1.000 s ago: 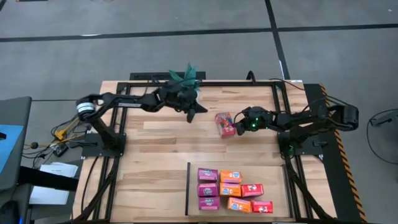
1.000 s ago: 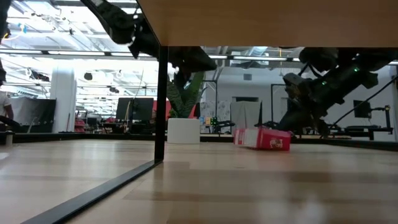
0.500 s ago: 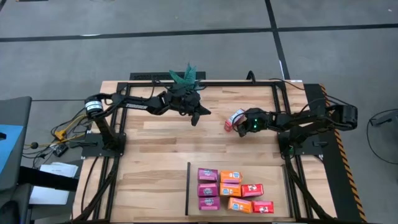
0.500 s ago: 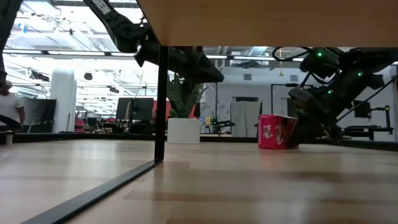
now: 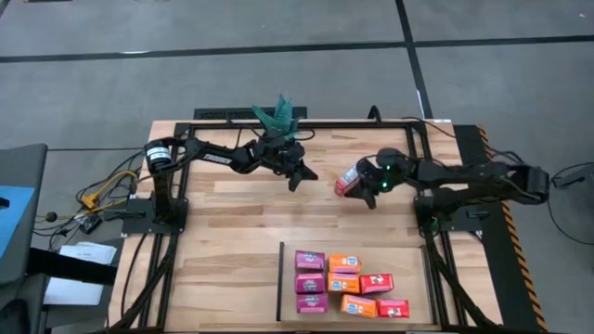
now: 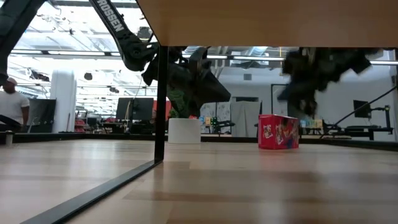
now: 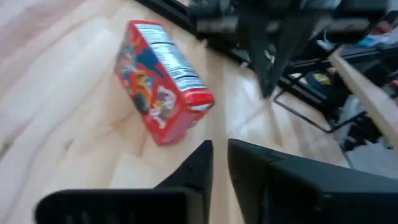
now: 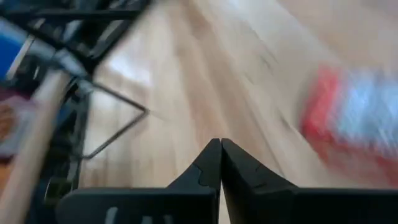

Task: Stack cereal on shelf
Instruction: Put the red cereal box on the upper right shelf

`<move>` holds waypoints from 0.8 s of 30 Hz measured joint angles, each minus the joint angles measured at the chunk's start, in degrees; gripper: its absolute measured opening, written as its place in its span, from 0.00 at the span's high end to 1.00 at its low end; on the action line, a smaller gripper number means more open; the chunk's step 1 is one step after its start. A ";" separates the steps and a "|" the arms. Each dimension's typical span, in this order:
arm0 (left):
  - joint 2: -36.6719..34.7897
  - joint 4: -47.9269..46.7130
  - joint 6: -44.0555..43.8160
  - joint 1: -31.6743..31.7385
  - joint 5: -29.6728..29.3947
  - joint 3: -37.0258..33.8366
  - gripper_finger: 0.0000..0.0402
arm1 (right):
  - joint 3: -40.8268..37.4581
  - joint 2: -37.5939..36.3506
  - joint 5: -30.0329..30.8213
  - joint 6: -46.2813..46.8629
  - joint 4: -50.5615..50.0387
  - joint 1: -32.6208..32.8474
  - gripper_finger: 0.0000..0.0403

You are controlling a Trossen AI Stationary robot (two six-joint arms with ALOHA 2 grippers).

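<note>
A red cereal box (image 5: 346, 178) (image 6: 278, 132) (image 7: 160, 73) stands on its long narrow side on the tabletop, at mid-table toward the far side. No gripper touches it. My right gripper (image 5: 368, 193) (image 8: 221, 149) hovers shut just right of and above the box. My left gripper (image 5: 303, 176) (image 7: 220, 152) hangs left of the box and points at it, with only a narrow gap between its fingers. Several magenta, orange and red cereal boxes (image 5: 348, 283) lie on the shelf (image 5: 288, 311) at the near edge.
A potted green plant (image 5: 278, 116) (image 6: 183, 129) stands at the far edge behind my left arm. The shelf's black strip (image 5: 280, 278) (image 6: 160, 106) runs along its left side. Bare wood lies between the red box and the shelf. A person (image 6: 9, 106) stands in the room beyond.
The red box, lying on its side a second ago, has been tipped up and now stands on its long narrow side. My right gripper has risen off it and rolled. My left gripper has come down and toward the box.
</note>
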 joint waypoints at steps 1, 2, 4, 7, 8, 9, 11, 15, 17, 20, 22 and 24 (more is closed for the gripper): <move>0.00 0.11 -0.36 0.00 0.90 0.00 0.89 | 2.25 -1.03 -0.27 -4.42 -2.91 0.00 0.90; 0.00 0.24 -0.92 0.00 1.58 0.00 0.86 | 4.73 -1.73 -0.25 -9.31 -6.67 0.00 0.89; 0.00 -0.31 -1.96 -0.02 2.51 0.00 0.79 | 10.45 -2.37 0.48 -20.98 -17.12 0.00 0.86; 0.00 -1.20 -3.17 -0.07 3.07 0.00 0.69 | 19.54 -1.34 5.62 -39.51 -32.30 0.00 0.77; 0.00 -1.52 -3.23 -0.04 3.30 0.00 0.65 | 22.23 -0.47 7.61 -44.86 -36.55 0.00 0.73; 0.00 -1.86 -3.29 -0.04 3.77 0.00 0.62 | 24.70 0.67 9.62 -49.19 -40.00 0.00 0.69; 0.00 -2.29 -3.52 -0.01 4.22 0.00 0.57 | 28.23 3.12 12.51 -54.32 -45.05 -0.09 0.59; 0.00 -3.53 -3.60 -0.13 4.35 0.00 0.49 | 32.60 8.45 13.36 -58.08 -48.17 -0.56 0.40; 0.00 -4.12 -3.60 -0.14 4.38 0.00 0.47 | 33.40 11.43 13.43 -58.96 -48.09 -0.55 0.32; 0.00 -5.62 -3.36 -0.15 4.37 0.00 0.45 | 34.11 15.95 15.18 -60.65 -47.77 -0.55 0.25; 0.00 -6.39 -3.21 -0.28 4.35 0.00 0.44 | 34.25 18.92 18.07 -62.96 -48.01 -0.55 0.23; 0.00 -7.12 -3.05 -0.40 4.33 0.00 0.44 | 34.72 21.85 20.52 -64.76 -47.92 -0.55 0.23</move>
